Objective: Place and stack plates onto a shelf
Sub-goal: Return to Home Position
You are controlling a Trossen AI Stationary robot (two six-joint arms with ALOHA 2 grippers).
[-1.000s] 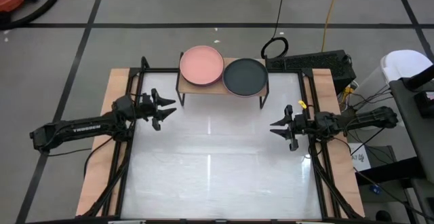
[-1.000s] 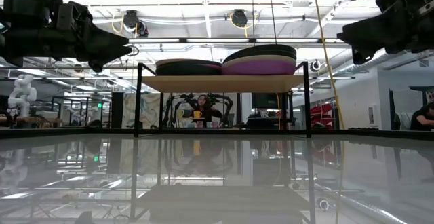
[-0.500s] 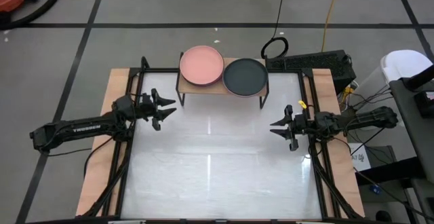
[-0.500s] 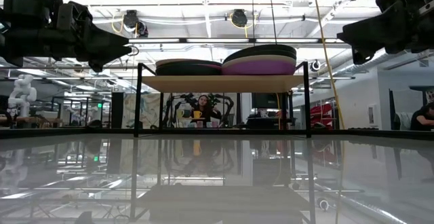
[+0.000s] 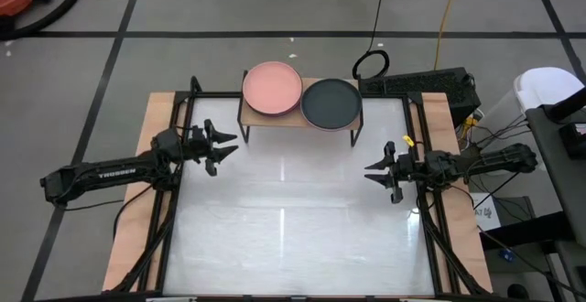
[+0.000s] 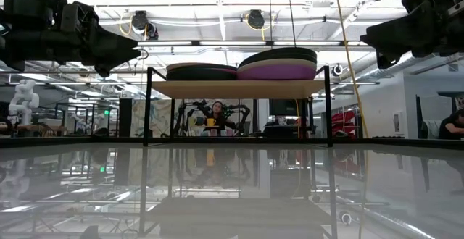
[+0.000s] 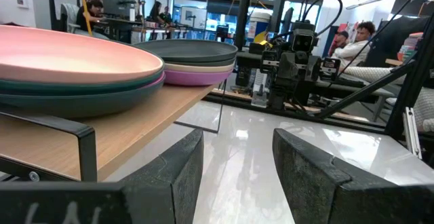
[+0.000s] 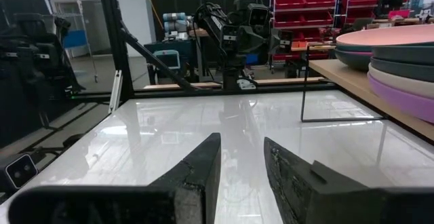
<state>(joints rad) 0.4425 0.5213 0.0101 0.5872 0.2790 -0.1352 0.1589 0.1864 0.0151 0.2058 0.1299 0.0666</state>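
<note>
Where plates (image 6: 279,69) stack, salmon plate (image 5: 272,89), charcoal plate (image 5: 330,103) topmost

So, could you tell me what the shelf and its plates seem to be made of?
The shelf looks like a light wood board, faint grain showing, on thin black legs, probably painted metal. The plates look matte plastic, without glare, though unconfirmed.

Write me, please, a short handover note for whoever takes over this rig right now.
Left gripper: open, empty, held above the left side of the table.
Right gripper: open, empty, held above the right side.
Plates: two stacks side by side on the shelf, one topped by the pink plate, the other by the dark plate.
Done: every plate in view is on the shelf.
Left: no stacking that I can see; probably just parking both arms.
</note>
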